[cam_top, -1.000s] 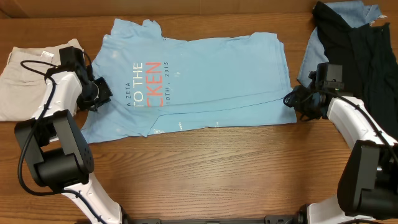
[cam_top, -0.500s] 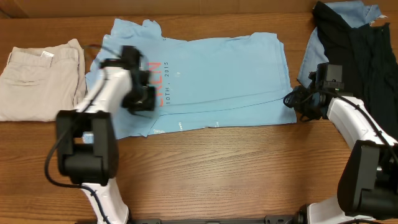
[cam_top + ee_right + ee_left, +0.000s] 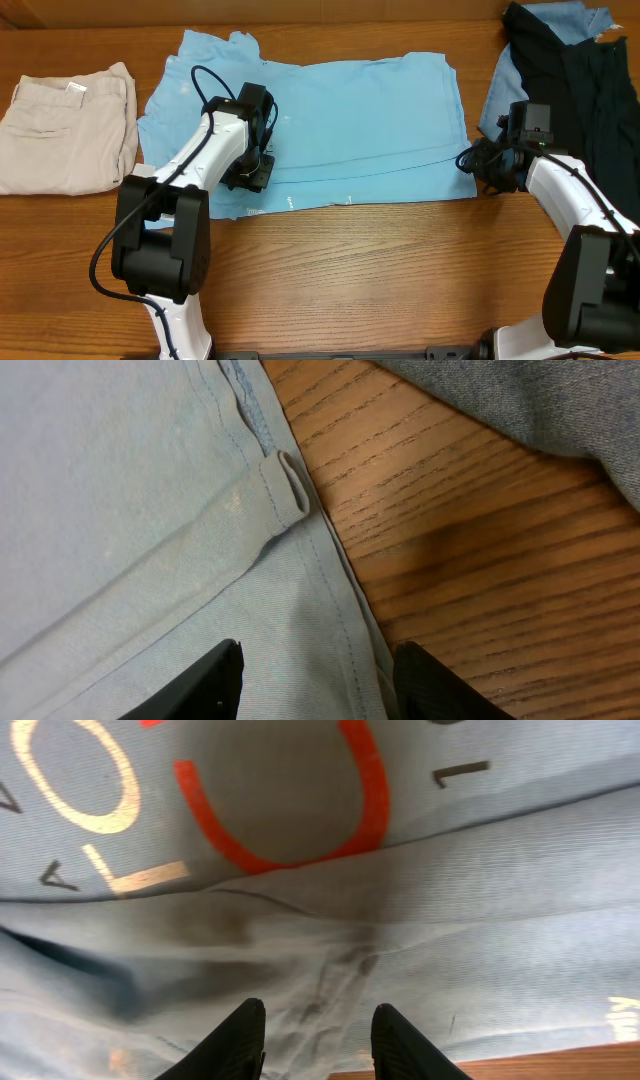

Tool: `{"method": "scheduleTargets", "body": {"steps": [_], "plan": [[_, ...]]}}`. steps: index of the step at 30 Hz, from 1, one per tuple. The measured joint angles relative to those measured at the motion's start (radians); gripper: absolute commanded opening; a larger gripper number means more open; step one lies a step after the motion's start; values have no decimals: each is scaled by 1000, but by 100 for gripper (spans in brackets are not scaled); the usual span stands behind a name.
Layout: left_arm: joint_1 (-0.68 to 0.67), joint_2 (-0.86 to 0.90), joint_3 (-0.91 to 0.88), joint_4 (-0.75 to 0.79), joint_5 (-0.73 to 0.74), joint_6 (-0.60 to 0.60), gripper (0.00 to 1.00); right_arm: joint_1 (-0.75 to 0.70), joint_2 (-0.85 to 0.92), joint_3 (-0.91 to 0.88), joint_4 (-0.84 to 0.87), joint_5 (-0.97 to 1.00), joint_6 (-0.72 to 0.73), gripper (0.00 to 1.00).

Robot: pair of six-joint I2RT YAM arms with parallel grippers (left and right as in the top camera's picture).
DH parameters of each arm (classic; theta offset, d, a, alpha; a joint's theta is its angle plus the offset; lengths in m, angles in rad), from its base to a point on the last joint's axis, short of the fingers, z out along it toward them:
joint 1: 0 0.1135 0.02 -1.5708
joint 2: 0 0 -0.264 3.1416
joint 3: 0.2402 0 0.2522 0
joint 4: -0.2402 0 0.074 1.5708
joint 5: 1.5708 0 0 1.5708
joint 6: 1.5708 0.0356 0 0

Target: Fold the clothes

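we have the t-shirt [image 3: 360,110] lengthwise along the far edge of the bench [image 3: 350,270], left gripper [image 3: 318,1010] narrowly parted, empty, over its lettering [image 3: 270,810], right gripper [image 3: 318,650] wider over its right-hand edge.

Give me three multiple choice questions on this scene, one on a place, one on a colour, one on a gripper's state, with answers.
1. Where on the table do the beige trousers lie? A) left end B) middle C) right end
2. What colour is the T-shirt? A) yellow B) light blue C) dark green
3. How is the left gripper? A) shut on a sleeve B) shut on the trousers C) open, nothing between its fingers
Answers: 1 A, they lie left of the T-shirt; 2 B, pale blue cloth overhead; 3 C, the wrist view shows a gap over flat cloth.
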Motion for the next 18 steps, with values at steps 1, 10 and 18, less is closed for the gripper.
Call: {"method": "scheduleTargets", "body": {"steps": [1,10,18], "plan": [[0,0,-1,0,-7,0,38,0,0,0,0,0,0,52],[0,0,-19,-10,-14,0,38,0,0,0,-1,0,0,52],[0,0,-70,12,-14,0,37,0,0,0,-1,1,0,52]]}}
